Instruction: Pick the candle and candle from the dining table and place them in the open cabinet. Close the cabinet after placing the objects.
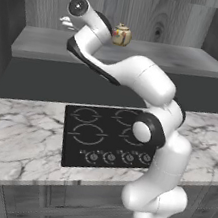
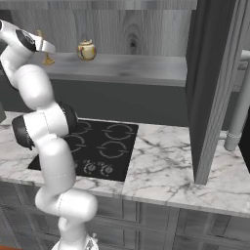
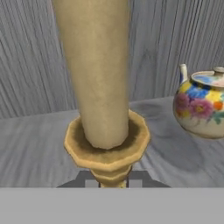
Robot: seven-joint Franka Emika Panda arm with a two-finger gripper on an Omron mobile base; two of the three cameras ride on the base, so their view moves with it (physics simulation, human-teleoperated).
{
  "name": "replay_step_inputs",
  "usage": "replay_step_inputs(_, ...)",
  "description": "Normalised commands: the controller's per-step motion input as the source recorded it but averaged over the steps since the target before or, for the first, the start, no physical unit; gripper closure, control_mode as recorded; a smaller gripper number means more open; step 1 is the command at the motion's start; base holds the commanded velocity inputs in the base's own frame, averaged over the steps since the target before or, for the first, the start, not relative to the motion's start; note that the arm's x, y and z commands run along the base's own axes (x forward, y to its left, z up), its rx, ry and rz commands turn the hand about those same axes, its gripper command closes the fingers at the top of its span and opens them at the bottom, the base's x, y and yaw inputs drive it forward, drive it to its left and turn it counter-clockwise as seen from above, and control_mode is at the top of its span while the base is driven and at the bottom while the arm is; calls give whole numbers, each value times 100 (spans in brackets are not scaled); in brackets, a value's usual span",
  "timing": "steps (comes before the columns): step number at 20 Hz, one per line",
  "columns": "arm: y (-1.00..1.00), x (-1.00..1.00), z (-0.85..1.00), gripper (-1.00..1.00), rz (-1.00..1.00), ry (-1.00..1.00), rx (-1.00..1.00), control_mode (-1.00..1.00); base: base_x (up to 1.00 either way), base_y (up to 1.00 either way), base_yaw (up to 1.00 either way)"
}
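Grey shelf [image 2: 146, 68]: candle [image 3: 94, 70] upright in gold holder, stem gripped by closed end effector [image 3: 113, 183]; floral teapot [image 3: 202, 105] (lidded) nearby. Cooktop [image 1: 108, 136] on marble counter [image 1: 19, 141] below.

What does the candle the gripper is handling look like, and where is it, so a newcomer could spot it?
Look at the grey wood-grain cabinet shelf above the marble counter with the black cooktop. At its left end, by the gripper, stands a thick pale-yellow taper candle in a gold candlestick with a wide scalloped cup. Its only neighbour, a round cream teapot with painted flowers, is squat and lidded.
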Motion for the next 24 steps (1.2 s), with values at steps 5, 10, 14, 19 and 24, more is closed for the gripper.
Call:
replay_step_inputs(5,6,14,-8,-100,0,0,0,-100,0,0,0)
replay_step_inputs(10,-3,-1,-1,-100,0,-4,0,-100,0,0,0)
replay_step_inputs(14,-2,-22,0,-100,0,-6,0,-100,0,0,0)
replay_step_inputs(19,-17,-56,-5,-100,0,-4,0,-100,0,0,0)
replay_step_inputs(24,-52,-45,-23,-100,0,-5,0,-100,0,0,0)
